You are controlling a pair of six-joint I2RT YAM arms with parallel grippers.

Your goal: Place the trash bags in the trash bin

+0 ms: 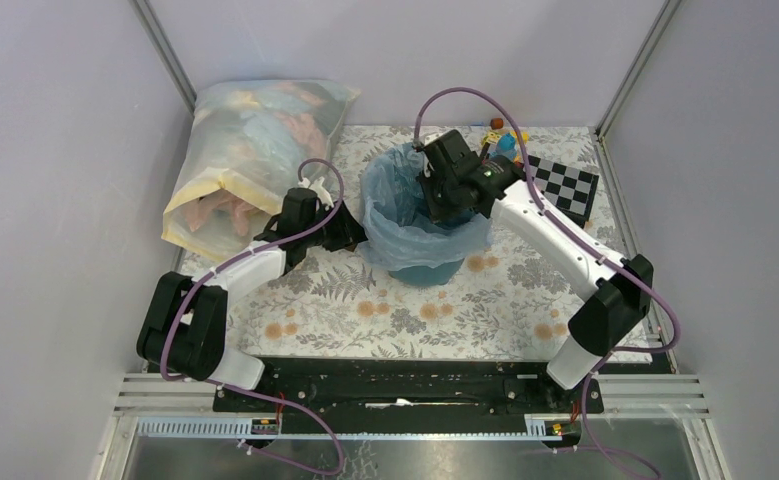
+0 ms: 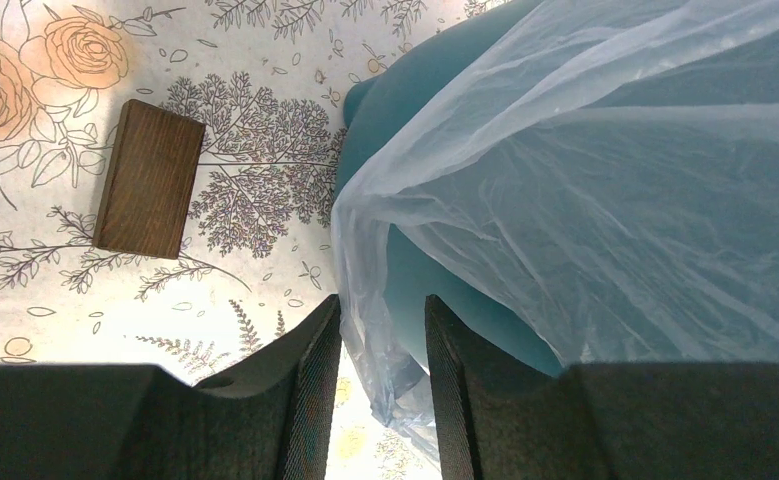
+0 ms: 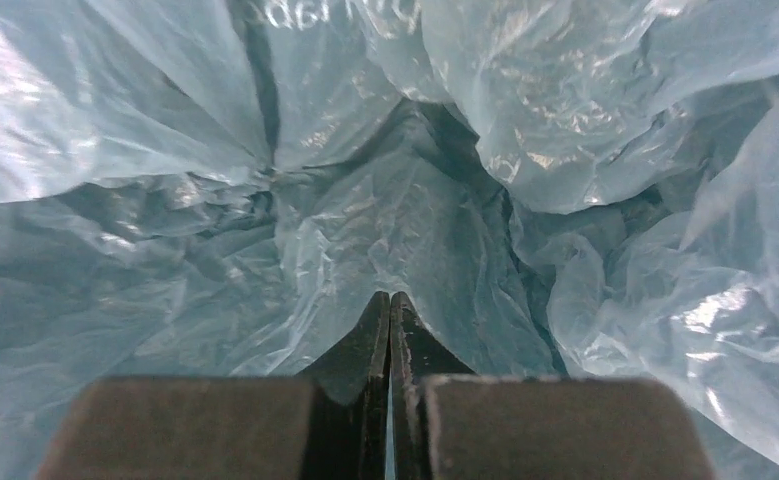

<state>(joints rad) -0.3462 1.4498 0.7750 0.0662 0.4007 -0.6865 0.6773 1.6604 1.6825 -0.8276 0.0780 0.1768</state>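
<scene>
The bag (image 1: 405, 215) lines the bin (image 1: 427, 272), hem draped outside. Right tool (image 3: 390, 300) closed, empty, just inside the mouth: advise pressing downward gently. Left tool (image 2: 381, 305), bin's 9 o'clock, jaws apart astride the hem: advise pulling evenly.
</scene>
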